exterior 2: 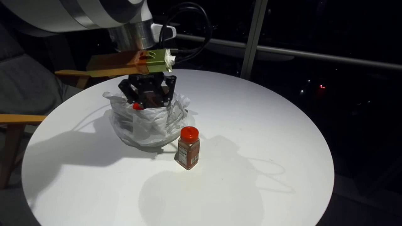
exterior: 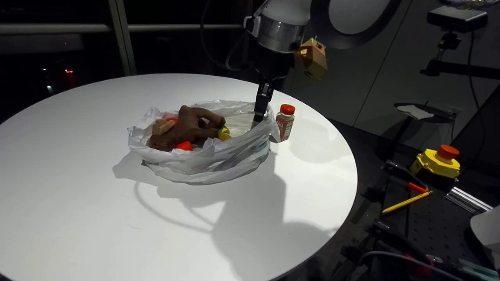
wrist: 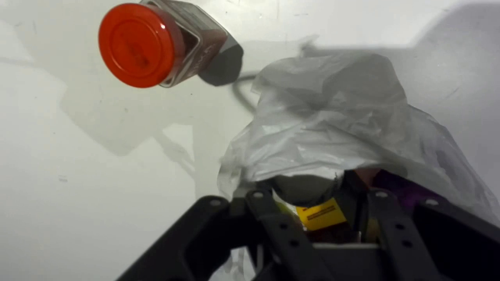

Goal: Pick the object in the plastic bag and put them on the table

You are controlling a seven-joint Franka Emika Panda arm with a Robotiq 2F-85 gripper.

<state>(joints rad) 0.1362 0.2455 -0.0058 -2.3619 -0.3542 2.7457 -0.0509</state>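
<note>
walls of plastic bag [exterior 2: 147, 128] crowd claw [exterior 2: 153, 104]; narrow gap to red-capped jar [exterior 2: 189, 147]; wide passage across table [exterior: 78, 210].

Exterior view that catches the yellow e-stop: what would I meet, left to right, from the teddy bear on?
Teddy bear (inside the plastic bag) → hand → red-capped jar → yellow e-stop.

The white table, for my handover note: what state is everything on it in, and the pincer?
Plastic bag: on the table, crumpled, mouth open.
Red-capped jar: upright beside the bag, closed.
Brown plush toy: in the bag, showing at its mouth.
Red items: in the bag, partly hidden.
Yellow item: in the bag, partly hidden.
Pincer: down in the bag's mouth, jaws apart; any grip unclear.
</note>
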